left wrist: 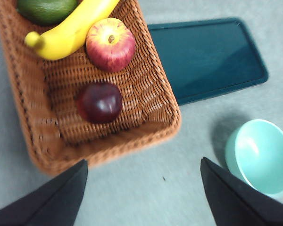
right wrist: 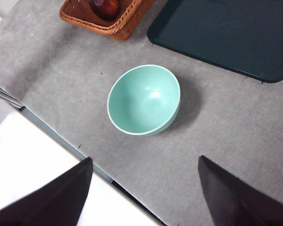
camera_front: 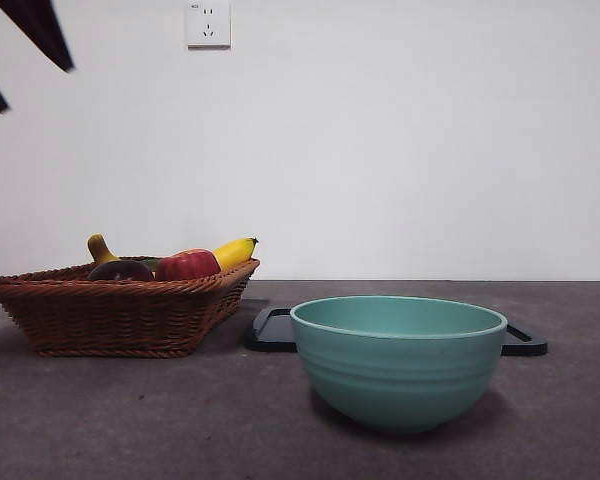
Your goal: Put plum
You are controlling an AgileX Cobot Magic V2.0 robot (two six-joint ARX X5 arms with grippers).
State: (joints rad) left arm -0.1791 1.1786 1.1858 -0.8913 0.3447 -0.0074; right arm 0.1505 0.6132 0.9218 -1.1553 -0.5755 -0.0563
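The left gripper (left wrist: 144, 188) has its jaws wide apart and holds nothing; it hangs high above the table, over the bare spot just beside the basket (left wrist: 160, 89); the right gripper (right wrist: 144, 188) is also spread wide and holds nothing, up over the table edge near the bowl (right wrist: 144, 100).

The plum (left wrist: 100, 102) lies in the basket, close to the end nearest the left gripper; the apple (left wrist: 111, 44) sits just beside it, not touching; a banana (left wrist: 68, 30) lies past the apple, and a green fruit (left wrist: 46, 9) is by the banana.

The dark tray (left wrist: 207, 59) lies flat next to the basket; the bowl stands upright in front of the tray, well apart from the basket.
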